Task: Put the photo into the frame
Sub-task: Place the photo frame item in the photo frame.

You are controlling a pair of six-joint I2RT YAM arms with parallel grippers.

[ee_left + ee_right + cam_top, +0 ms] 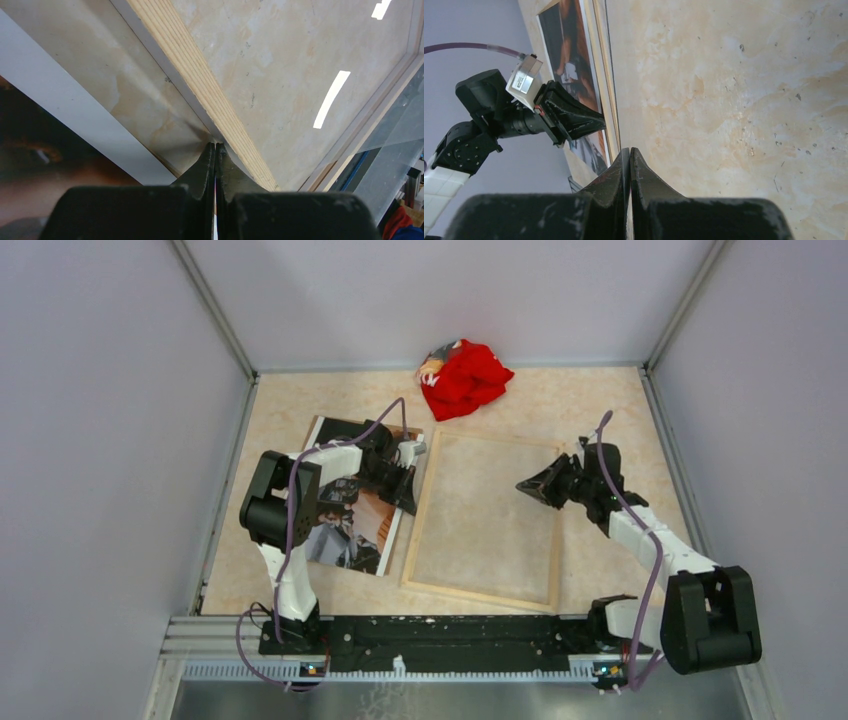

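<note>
Wood-edged frame (422, 510) lies empty, photo (345, 540) just left of it. My left fingers (211, 161) and right fingers (622, 166) are closed, holding nothing. Next move, likely: open, grip photo edge.

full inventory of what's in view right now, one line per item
photo: 1, dark with orange-brown and white patches, image side up, flat on the table left of the frame, partly hidden by the left arm
frame: 1, pale wood edges with a clear pane, flat mid-table, right beside the photo
red cloth: 1, red, bunched at the far edge of the table
table: 1, beige marbled top
walls: pale grey, on the left, far and right sides
left gripper: 1, black, shut and empty, tips at the frame's left edge
right gripper: 1, black, shut and empty, over the right part of the frame's pane
</note>
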